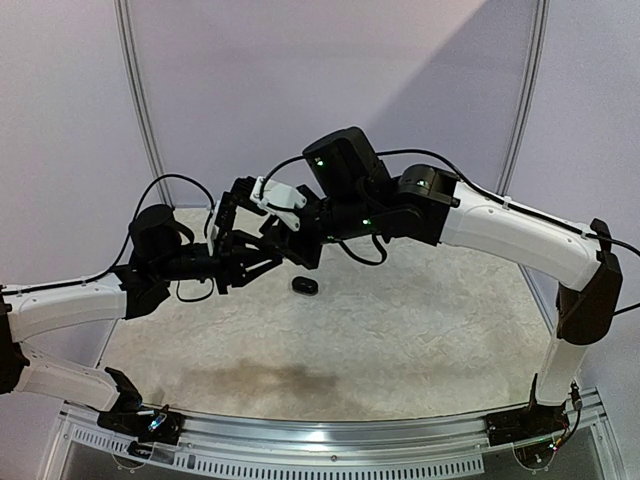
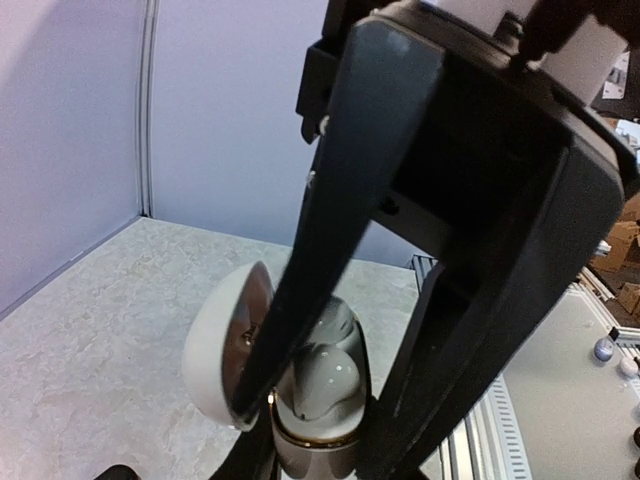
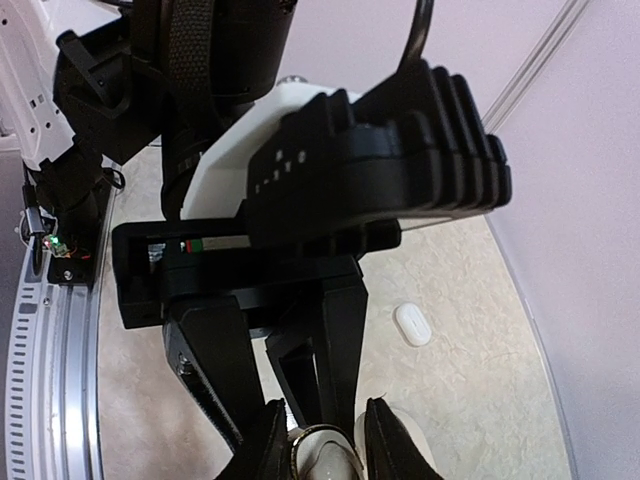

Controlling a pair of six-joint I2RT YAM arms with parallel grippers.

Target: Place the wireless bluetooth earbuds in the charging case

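Observation:
My left gripper (image 2: pixel 315 462) is shut on the base of a white pebble-shaped charging case (image 2: pixel 310 430) with a gold rim, held upright above the table, its lid (image 2: pixel 215 350) swung open to the left. Two white earbuds (image 2: pixel 325 378) sit in its wells. My right gripper (image 3: pixel 325 445) is open, and its fingers (image 2: pixel 330 230) come down on either side of the case mouth, one between lid and body. In the top view both grippers, left (image 1: pixel 258 263) and right (image 1: pixel 285 243), meet at mid-table and hide the case. No loose earbuds show.
A small black case (image 1: pixel 304 286) lies shut on the pale table (image 1: pixel 400 330) just below the grippers. A shut white case (image 3: pixel 412 324) lies on the table beyond them in the right wrist view. Lavender walls close the back and sides.

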